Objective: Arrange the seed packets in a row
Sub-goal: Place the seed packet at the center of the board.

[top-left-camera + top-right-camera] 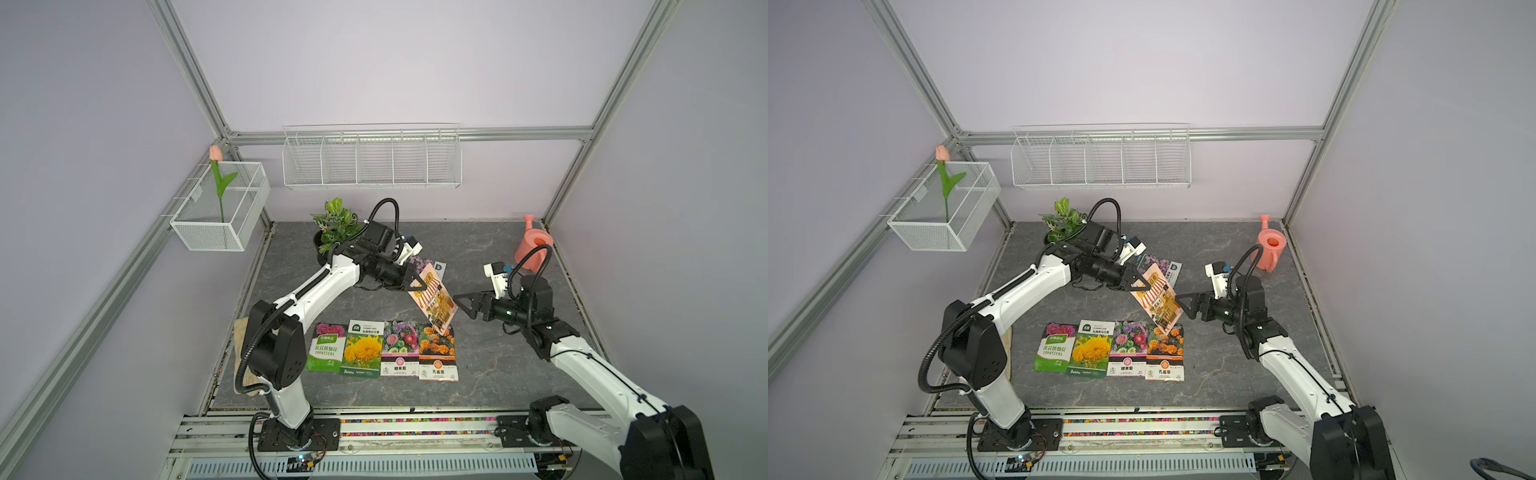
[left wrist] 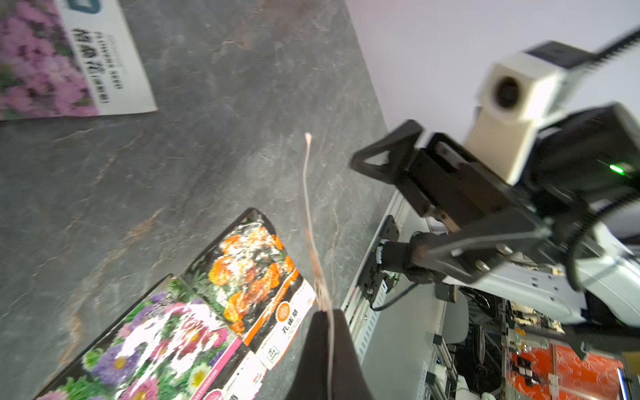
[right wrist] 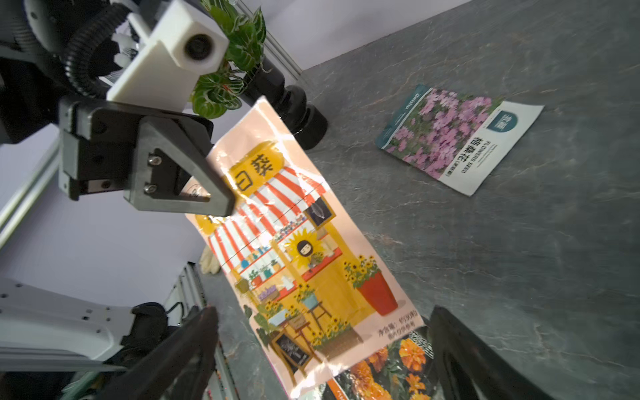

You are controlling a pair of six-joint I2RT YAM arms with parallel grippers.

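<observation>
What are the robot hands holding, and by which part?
The left gripper pinches the striped-awning seed packet near its title end; right gripper open, holding nothing.

Just pale lilac walls [image 1: 374, 62] boxed in by aluminium frame [image 1: 191, 70], white wire rack [image 1: 372, 160] hanging on the back one, dark marbled tabletop [image 1: 519, 374] underneath.

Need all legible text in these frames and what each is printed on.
"IMPATIENS": green packet, left end of the row.
"孔雀草": marigold packet, right end of the row.
"FLOWERS SEED": purple-flower packet, lying apart from the row.
"日葵": shop-picture packet in the left gripper; its finger hides any character before these.
Fine print on every packet: too small or blurred to read.
</observation>
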